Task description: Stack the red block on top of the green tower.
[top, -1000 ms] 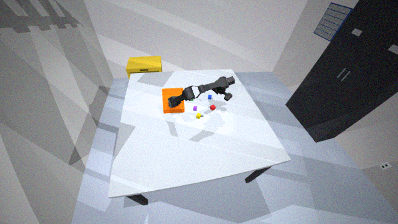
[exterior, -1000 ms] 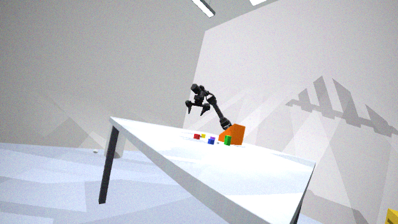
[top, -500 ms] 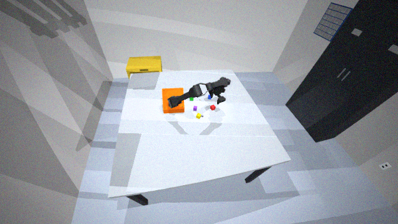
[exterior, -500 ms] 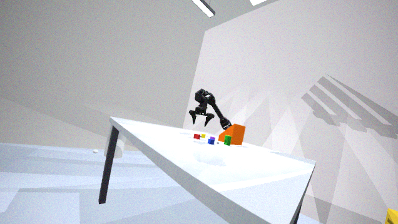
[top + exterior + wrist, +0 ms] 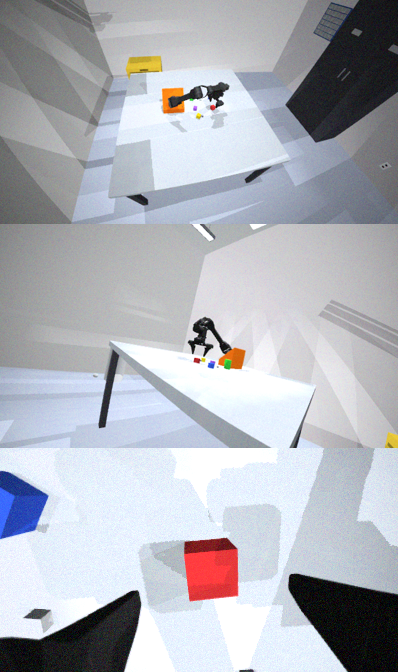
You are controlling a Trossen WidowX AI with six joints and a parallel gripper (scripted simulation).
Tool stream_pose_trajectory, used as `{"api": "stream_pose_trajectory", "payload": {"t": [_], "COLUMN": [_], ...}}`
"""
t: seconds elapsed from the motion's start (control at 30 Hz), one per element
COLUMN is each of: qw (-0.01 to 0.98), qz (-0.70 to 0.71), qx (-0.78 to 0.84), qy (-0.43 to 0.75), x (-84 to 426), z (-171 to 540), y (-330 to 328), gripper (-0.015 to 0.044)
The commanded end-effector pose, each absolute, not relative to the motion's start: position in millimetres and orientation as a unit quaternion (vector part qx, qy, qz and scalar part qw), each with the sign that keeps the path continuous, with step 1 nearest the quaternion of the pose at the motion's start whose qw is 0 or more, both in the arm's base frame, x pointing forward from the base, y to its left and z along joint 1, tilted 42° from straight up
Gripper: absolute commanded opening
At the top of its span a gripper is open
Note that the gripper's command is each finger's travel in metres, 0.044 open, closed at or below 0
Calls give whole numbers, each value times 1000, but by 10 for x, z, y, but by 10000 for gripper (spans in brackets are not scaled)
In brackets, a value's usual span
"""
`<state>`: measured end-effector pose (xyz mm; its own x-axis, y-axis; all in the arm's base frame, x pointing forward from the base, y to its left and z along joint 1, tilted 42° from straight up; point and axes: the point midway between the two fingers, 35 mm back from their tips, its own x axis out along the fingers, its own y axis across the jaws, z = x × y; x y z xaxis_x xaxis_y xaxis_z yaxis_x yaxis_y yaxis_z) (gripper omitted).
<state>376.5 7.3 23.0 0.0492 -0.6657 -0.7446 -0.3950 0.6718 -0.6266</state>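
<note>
A pale-walled room holds a dark cabinet (image 5: 347, 69) off the right edge of the white surface (image 5: 200, 156) and a yellow drawer unit (image 5: 144, 66) beyond its far left corner. Near the far edge sits the orange base (image 5: 173, 100) of the black arm (image 5: 200, 92). The end effector (image 5: 199, 350) hangs wide and empty above the red block (image 5: 210, 569), which lies on the surface toward the far edge. The green tower (image 5: 228, 363) stands beside the base, with blue (image 5: 211, 365), purple (image 5: 194, 107) and yellow (image 5: 198, 116) cubes near.
</note>
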Motion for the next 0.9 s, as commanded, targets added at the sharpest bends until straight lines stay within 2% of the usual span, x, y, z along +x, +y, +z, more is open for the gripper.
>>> {"api": "stream_pose_trajectory", "payload": {"t": [0.0, 0.87], "qw": [611, 611], "qz": [-110, -111], "qx": [-393, -394], "qy": [678, 678], "x": [3766, 3787], "z": [200, -93], "y": [50, -218], "gripper": [440, 440]}}
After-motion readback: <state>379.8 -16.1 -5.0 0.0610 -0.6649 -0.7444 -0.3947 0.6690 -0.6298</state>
